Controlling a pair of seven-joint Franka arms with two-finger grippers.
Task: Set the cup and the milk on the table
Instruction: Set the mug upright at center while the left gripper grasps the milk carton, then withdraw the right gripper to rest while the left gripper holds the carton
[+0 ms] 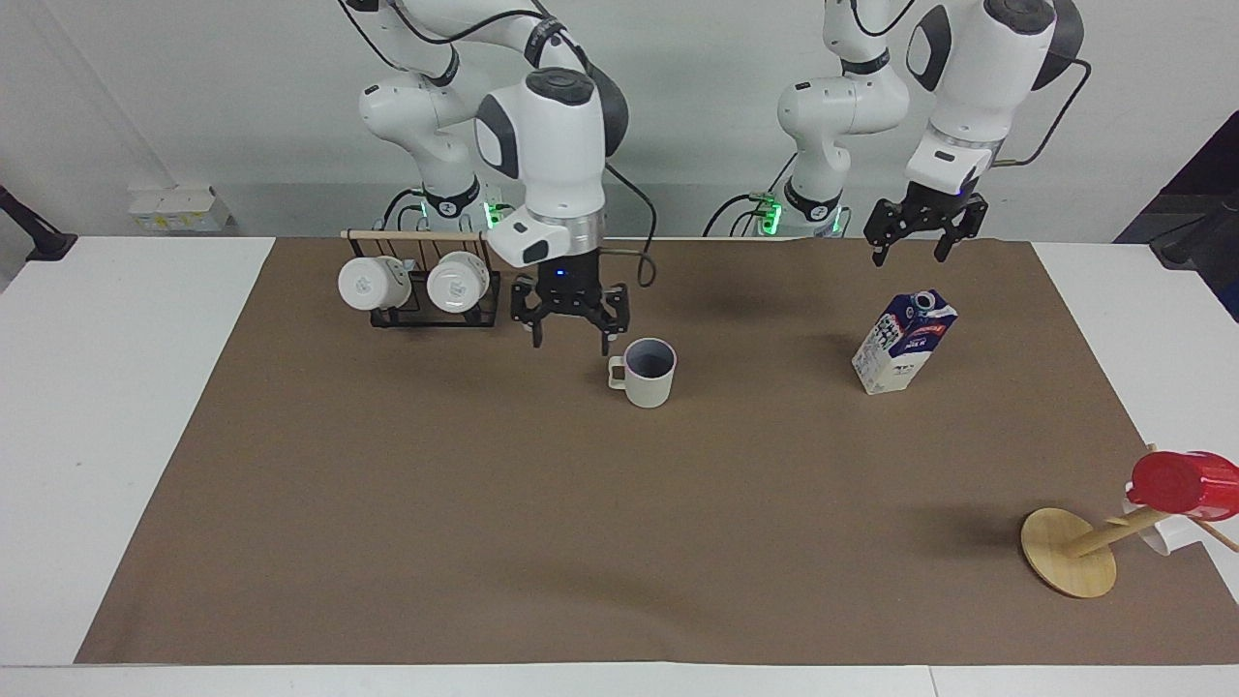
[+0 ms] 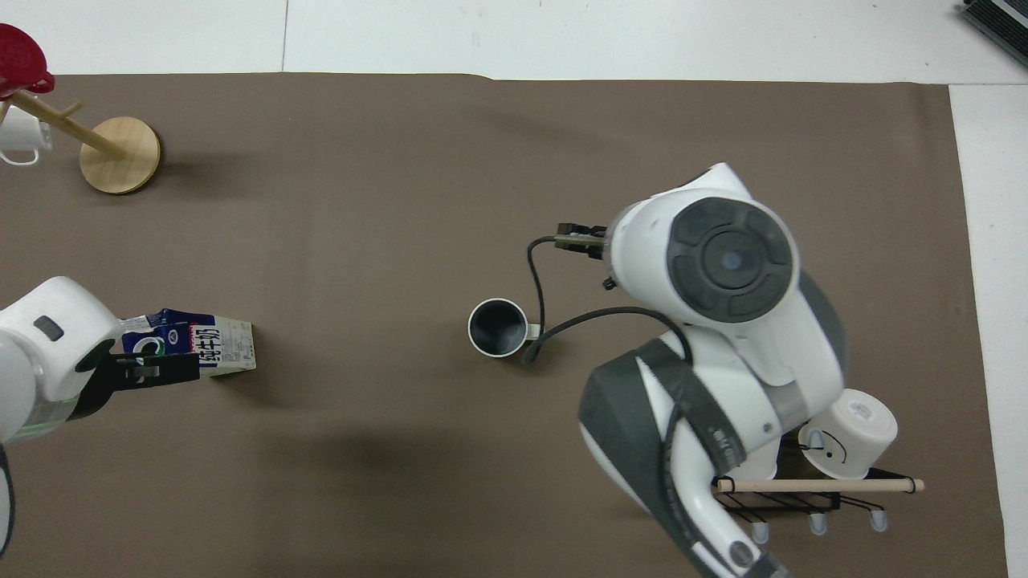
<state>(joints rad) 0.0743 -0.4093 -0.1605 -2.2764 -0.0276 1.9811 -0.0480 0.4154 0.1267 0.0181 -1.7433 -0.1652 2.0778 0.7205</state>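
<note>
Facing view first. Cup (image 1: 649,373) stands upright on the brown sheet of the table (image 1: 484,532), near the middle, with its small handle toward the right arm's end. Nothing holds it. The right gripper (image 1: 571,329) hangs in the air just beside the cup, between it and the black rack (image 1: 426,308). Its fingers are spread wide and hold nothing. Two white mugs (image 1: 414,283) hang on that rack under a wooden rod. The milk (image 1: 903,343) stands on the sheet, toward the left arm's end, and leans a little. The left gripper (image 1: 915,237) is up in the air over the sheet's edge by the robots, above the milk and not touching it. Its fingers are open and empty too. A red cup (image 1: 1183,482) sits on a wooden stand (image 1: 1070,550) at the sheet's corner away from the robots.

Overhead view next. The cup (image 2: 498,327) shows its dark inside, and it sits alone on the table (image 2: 562,144). The right arm's big white wrist hides its gripper here and covers part of the rack (image 2: 811,498). The milk (image 2: 197,347) shows its top and round cap, with the left gripper (image 2: 152,371) over part of it. The red cup (image 2: 20,58) and the wooden stand (image 2: 119,154) are at the corner.
</note>
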